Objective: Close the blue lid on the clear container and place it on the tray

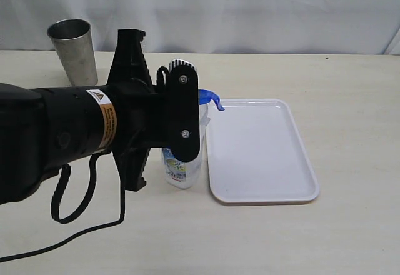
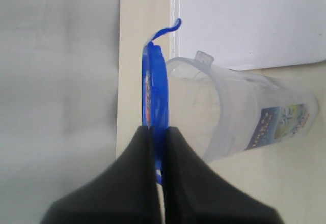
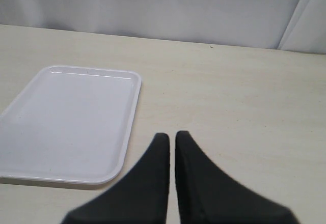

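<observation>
My left fingers (image 2: 150, 138) pinch rim of round bright blue plastic lid (image 2: 154, 76), edge-on at mouth of tall clear plastic container (image 2: 239, 117), likely to swing it shut. Container on table (image 1: 350, 237) just beside flat white tray (image 1: 262, 150). My right fingers (image 3: 166, 143) closed, empty.

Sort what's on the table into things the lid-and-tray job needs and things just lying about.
Needed:
- blue lid, pinched in the left gripper
- clear container
- white tray

Lying about:
- metal cup
</observation>
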### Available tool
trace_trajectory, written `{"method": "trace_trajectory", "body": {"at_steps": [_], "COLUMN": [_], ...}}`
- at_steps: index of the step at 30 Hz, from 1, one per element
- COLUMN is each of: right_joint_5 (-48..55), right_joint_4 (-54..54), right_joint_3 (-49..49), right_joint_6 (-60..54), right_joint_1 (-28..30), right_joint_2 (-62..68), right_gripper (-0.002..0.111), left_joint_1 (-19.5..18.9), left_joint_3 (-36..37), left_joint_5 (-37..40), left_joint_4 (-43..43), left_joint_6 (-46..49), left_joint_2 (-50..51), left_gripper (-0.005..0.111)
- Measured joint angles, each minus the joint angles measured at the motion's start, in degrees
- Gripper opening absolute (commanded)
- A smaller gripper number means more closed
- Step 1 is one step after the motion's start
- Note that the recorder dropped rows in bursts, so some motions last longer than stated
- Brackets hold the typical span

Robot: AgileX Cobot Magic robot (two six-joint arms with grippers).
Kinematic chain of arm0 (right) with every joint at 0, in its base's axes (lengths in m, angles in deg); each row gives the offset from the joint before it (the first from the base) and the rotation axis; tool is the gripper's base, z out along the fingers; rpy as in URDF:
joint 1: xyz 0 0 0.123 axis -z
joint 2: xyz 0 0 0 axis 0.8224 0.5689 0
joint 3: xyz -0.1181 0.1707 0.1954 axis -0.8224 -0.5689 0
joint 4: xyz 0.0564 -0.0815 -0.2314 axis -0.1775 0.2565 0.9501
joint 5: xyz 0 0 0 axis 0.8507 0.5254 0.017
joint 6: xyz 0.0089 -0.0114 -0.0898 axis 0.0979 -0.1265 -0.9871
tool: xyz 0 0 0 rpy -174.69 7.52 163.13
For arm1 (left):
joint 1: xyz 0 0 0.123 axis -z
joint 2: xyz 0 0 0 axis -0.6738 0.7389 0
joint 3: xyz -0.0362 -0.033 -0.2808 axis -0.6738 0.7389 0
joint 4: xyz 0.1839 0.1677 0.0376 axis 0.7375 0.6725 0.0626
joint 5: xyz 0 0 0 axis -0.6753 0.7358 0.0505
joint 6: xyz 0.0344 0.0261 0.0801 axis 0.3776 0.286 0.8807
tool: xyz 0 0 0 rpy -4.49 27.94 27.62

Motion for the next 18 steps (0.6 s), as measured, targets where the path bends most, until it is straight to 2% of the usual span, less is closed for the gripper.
{"method": "trace_trajectory", "body": {"at_steps": [6,18], "right_joint_5": [0.0,0.0], "right_joint_4": [0.0,0.0], "right_joint_3": [0.0,0.0], "right_joint_6": [0.0,0.0], "right_joint_1": [0.0,0.0], "right_joint_2": [0.0,0.0], "right_gripper": [0.004,0.004], "left_joint_1": [0.0,0.0], "left_joint_3": [-0.8,-0.8], "left_joint_5": [0.7,1.5], "left_joint_4": [3.4,4.3], "left_joint_6": [0.0,-1.7], "left_joint_2": [0.1,0.2], "left_gripper": [0.000,0.000]}}
